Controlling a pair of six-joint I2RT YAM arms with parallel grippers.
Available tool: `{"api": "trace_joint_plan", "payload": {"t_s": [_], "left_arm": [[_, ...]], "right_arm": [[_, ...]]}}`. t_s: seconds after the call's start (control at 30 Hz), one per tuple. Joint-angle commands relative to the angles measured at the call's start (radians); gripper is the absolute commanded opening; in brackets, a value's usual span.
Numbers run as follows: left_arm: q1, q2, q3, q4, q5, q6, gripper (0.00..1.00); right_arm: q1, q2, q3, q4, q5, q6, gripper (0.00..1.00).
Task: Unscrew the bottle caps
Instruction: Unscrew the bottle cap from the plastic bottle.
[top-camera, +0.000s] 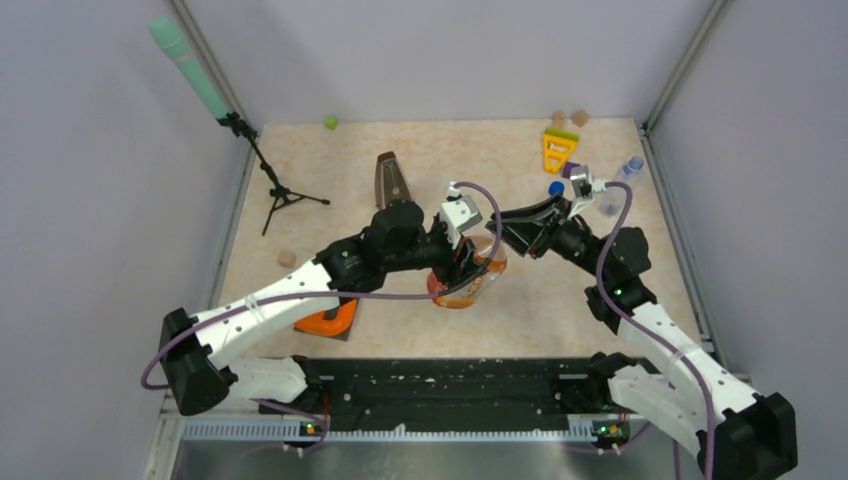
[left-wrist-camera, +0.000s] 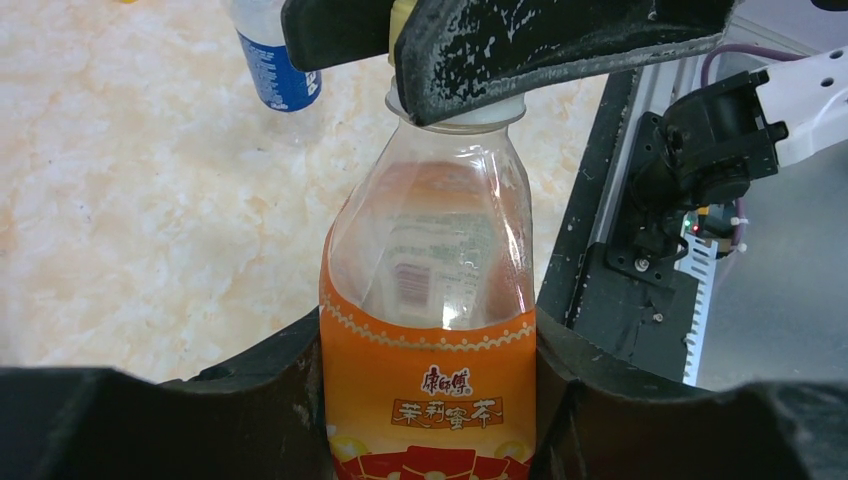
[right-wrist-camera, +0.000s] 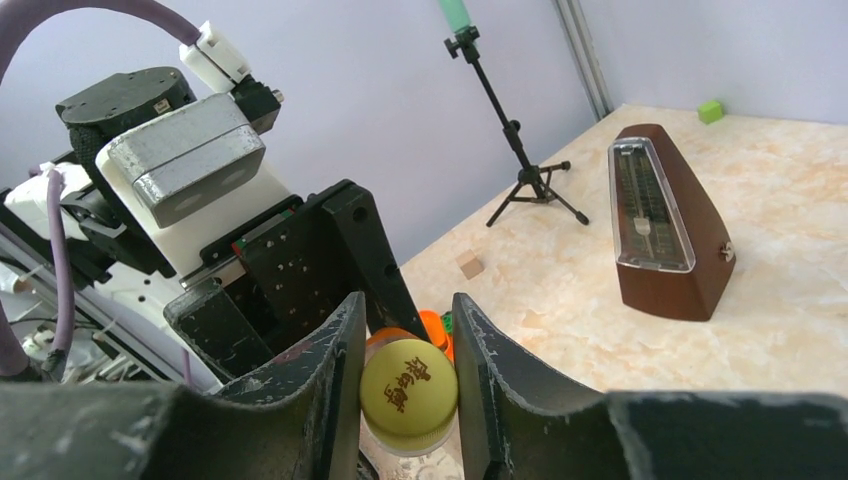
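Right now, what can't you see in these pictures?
Most of the yellow cap, left wrist view: covered by the right fingers.
Bottom of the orange bottle, left wrist view: cut off by the lower edge.
Top of the blue-label bottle, left wrist view: cut off by the upper edge and the right fingers.
Orange thing, top view: partly under the left arm.

metronome (top-camera: 391, 178) stands behind the orange bottle (top-camera: 468, 290) — open tabletop (top-camera: 330, 165) toward the tripod (top-camera: 285, 195)

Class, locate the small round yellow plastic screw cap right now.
The yellow cap sits low centre in the right wrist view, clamped in the right gripper, atop the squat orange-tinted clear plastic bottle.
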Motion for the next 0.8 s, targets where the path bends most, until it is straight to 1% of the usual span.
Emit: {"api": "trace_joint_plan", "payload": {"t_s": [0.0,0.07,0.2,0.27,0.33,0.4,0.5,0.57,0.6,0.77], "left_arm": [[-0.005,-0.038,0.033,0.029,-0.032,0.014,0.00],[-0.005,-0.040,0.033,0.031,-0.031,0.015,0.00],[-0.001,-0.048,0.029,0.040,-0.006,0.008,0.00],[0.010,-0.061,0.014,0.064,0.058,0.003,0.00],[0.041,-0.066,0.012,0.072,0.176,-0.003,0.00],[0.084,-0.069,0.009,0.095,0.334,-0.027,0.00],[0.146,-0.061,-0.001,0.157,0.557,-0.071,0.00],[0.169,-0.052,-0.006,0.192,0.701,-0.110,0.00],[0.175,-0.045,-0.009,0.235,0.755,-0.127,0.00],[0.179,-0.024,-0.023,0.320,0.907,-0.197,0.00]], "right_arm": [[-0.007,-0.003,0.051,0.024,0.004,0.003,0.21],[-0.006,-0.002,0.054,0.019,0.003,0.001,0.19],[-0.006,0.003,0.057,0.040,-0.029,0.003,0.11],[-0.005,0.007,0.056,0.076,-0.052,0.016,0.07],[-0.006,0.011,0.057,0.101,-0.073,0.026,0.05],[-0.007,0.016,0.056,0.146,-0.105,0.047,0.03],[-0.007,0.028,0.040,0.286,-0.154,0.116,0.01],[-0.006,0.034,0.033,0.377,-0.188,0.160,0.00],[-0.008,0.036,0.035,0.416,-0.200,0.180,0.00],[-0.008,0.056,0.053,0.583,-0.254,0.278,0.00]]}}
